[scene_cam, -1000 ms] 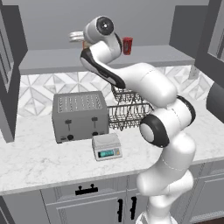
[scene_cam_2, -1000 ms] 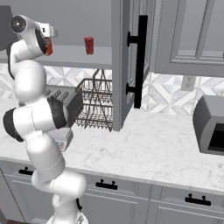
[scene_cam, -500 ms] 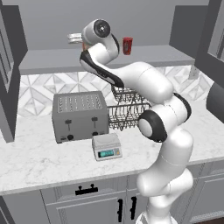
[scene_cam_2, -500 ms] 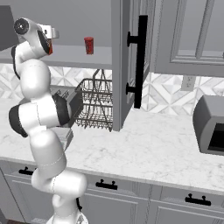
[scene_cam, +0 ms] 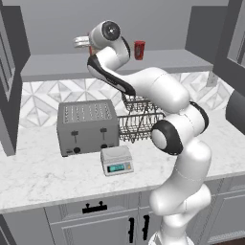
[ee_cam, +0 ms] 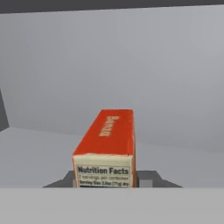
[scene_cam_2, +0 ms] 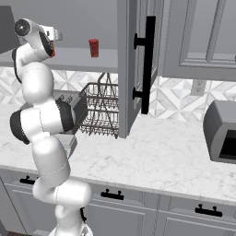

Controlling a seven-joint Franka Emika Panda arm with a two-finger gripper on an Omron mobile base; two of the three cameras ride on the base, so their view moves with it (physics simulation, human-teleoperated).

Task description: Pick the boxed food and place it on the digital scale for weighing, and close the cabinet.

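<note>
Pick step: gripper (ee_cam: 105, 181) jaws clenched on the box (ee_cam: 106, 144) in the cabinet (scene_cam_2: 138, 69). Next: lift, carry down to scale (scene_cam: 116, 160).

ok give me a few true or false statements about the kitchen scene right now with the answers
1. The gripper is shut on the boxed food. True.
2. The digital scale already has a box on its platform. False: its platform is bare.
3. The red can stands on the cabinet shelf. True.
4. The cabinet doors are closed. False: a door stands open over the counter.
5. The scale sits in front of the toaster. True.
6. The dish rack hangs on the wall. False: it rests on the counter.
</note>
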